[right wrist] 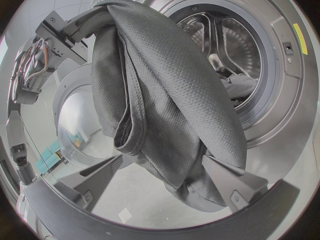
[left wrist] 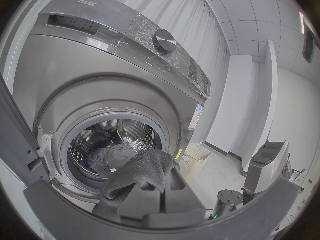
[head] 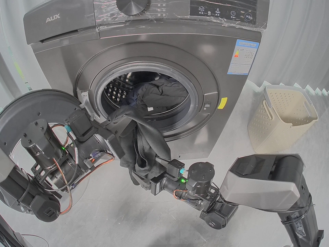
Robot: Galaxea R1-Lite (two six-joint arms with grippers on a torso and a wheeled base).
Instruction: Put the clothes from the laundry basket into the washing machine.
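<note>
Left tool (left wrist: pixel 162 189), clamped shut on a dark garment (head: pixel 147 144), holds it at the lip of the washer (head: pixel 219 52). Most of the cloth hangs outside the opening, down toward the floor (head: pixel 102 206). The right tool (right wrist: pixel 160 157) sits under the hanging end with its fingers spread wide, gripping nothing, and a fold of cloth lies against one finger (right wrist: pixel 233 184). Other clothes (head: pixel 161 93) lie inside the drum, and the basket (head: pixel 267 127) to the robot's right looks empty.

The main risk is a release at the lip, since the weight hanging outside would likely pull the whole garment onto the floor. The fold on the right tool's finger could also snag and drag the cloth back out when that arm pulls away. A trailing end left across the rim might foul the door (head: pixel 31 103).
</note>
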